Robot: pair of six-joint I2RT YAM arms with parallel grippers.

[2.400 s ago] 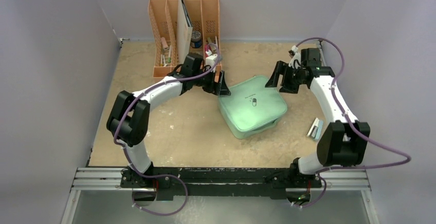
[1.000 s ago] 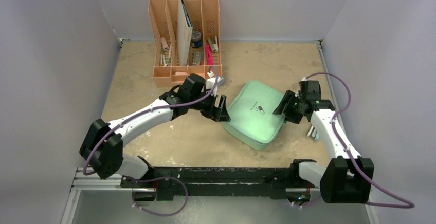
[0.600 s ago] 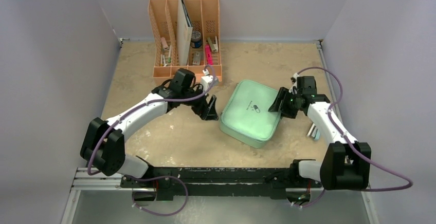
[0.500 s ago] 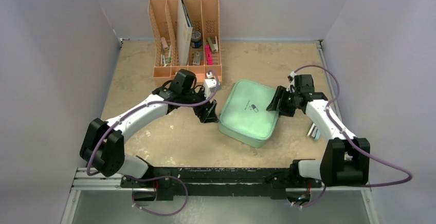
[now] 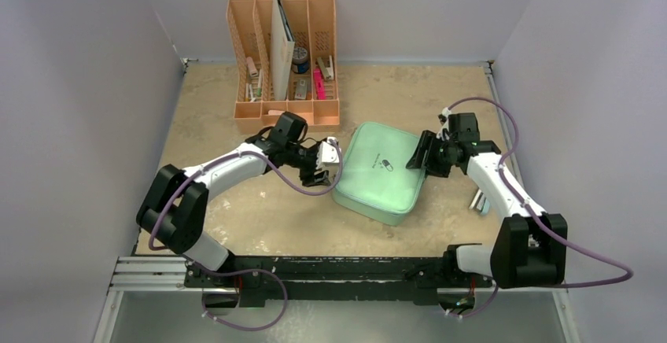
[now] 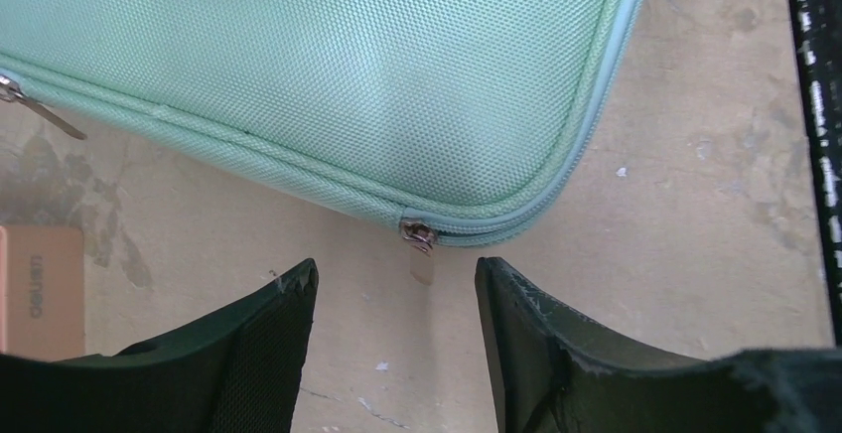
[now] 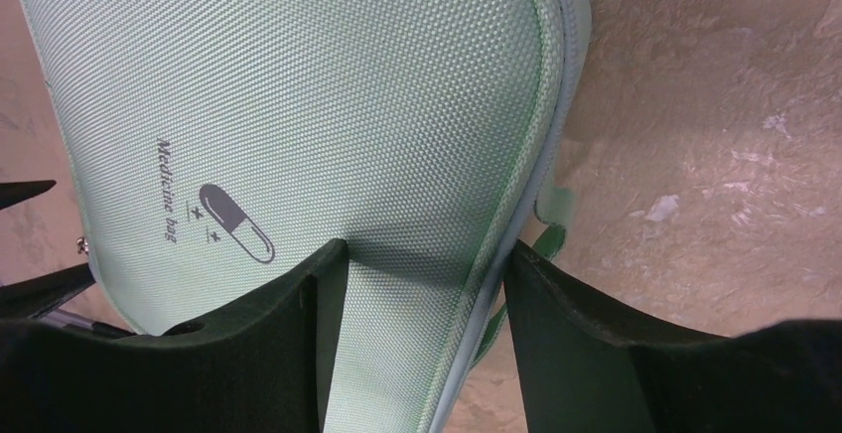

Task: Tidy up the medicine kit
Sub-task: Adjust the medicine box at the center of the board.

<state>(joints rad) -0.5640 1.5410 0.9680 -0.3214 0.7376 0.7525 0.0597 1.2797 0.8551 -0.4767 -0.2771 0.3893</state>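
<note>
The medicine kit [image 5: 377,174] lies zipped shut mid-table, a mint-green case with a pill logo [image 7: 235,221] on its lid. My left gripper [image 5: 324,166] sits low at the kit's left corner. It is open, and a zipper pull [image 6: 421,243] lies just ahead of the gap between its fingers [image 6: 395,272]. A second pull [image 6: 30,107] shows at the far left of that view. My right gripper [image 5: 422,160] is closed across the kit's right edge [image 7: 427,254]: one finger presses on the lid and the other sits against the zip seam.
A peach slotted organizer [image 5: 283,52] holding small items stands at the back left. A small silver and blue packet [image 5: 481,199] lies at the right by the right arm. The organizer's corner shows beside the left finger.
My left gripper came toward me to the kit's left corner and its jaws narrowed. The kit slid slightly left and turned with the right gripper on its edge.
</note>
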